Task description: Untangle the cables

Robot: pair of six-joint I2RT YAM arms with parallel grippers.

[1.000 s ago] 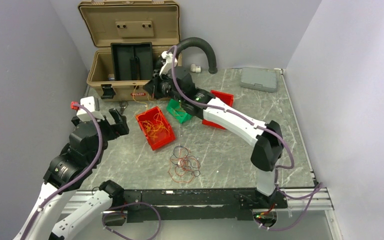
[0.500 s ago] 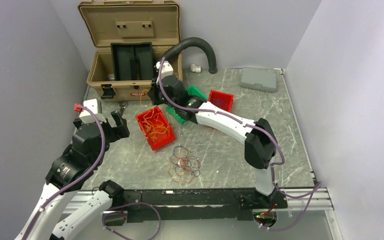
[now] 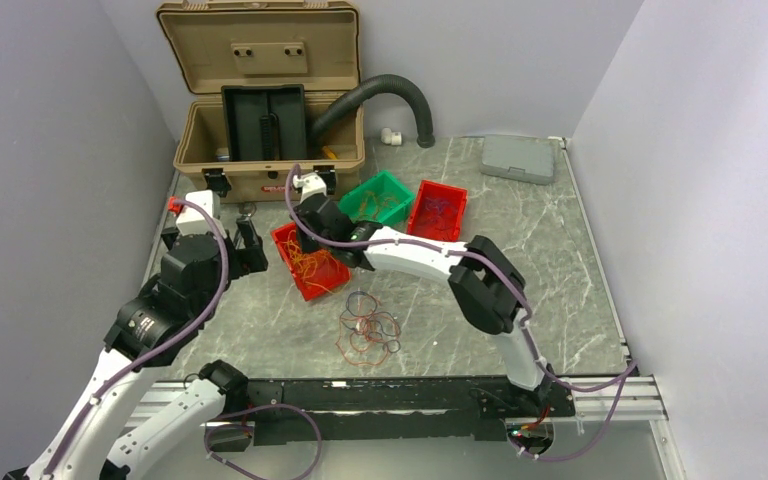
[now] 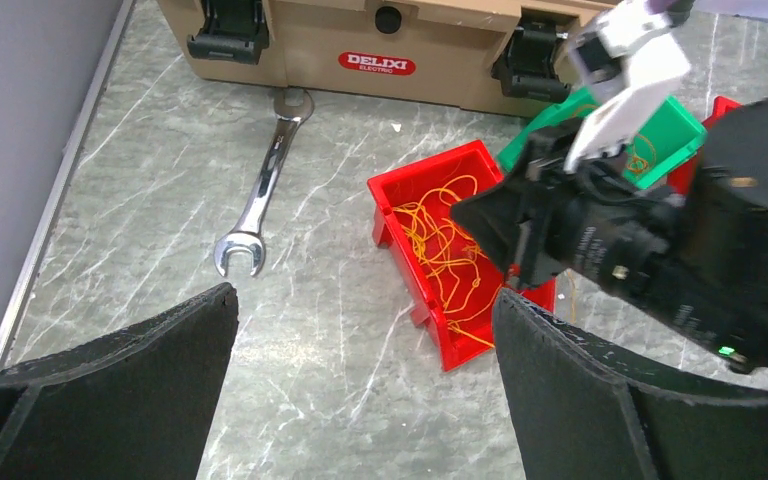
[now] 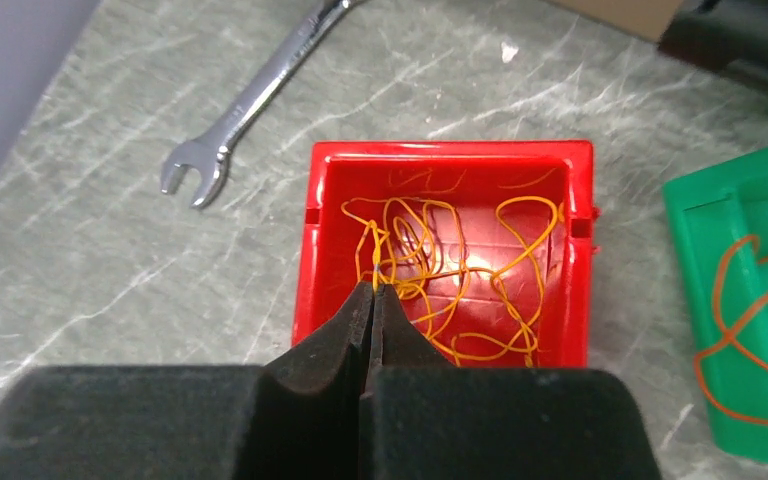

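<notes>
while the right claw [image 5: 375, 288] hangs low over the red bin [image 5: 450, 155], its jaws are clenched flat together, and a yellow-orange strand [image 5: 374, 268] runs up from the bin's heap to the very tips, pinched there. the rest of that heap, thin orange cables [image 5: 430, 262] in loose curls, lies on the bin's floor. just beside this bin, toward the back right, sits a green bin [image 3: 397, 188] with a few orange loops in it. touching the green one on its right is a second red bin [image 3: 452, 190], holding darker strands too small to make out.

the main tangle [image 3: 368, 332] of red, orange and dark loops lies flat on the grey marbled surface [image 3: 560, 280]. it sits in front of the first red bin, toward the arms' bases, apart from all three bins and touched by neither claw.

the left claw [image 4: 360, 295] is released, jaws spread wide with nothing between them, hovering above the surface to the left of the red bin. a silver wrench [image 4: 260, 190] lies on the surface ahead of it, between that bin and the tan toolbox [image 3: 260, 172], which stands open at the back edge, left of centre. a black corrugated hose [image 3: 400, 85] arches behind the toolbox.
</notes>
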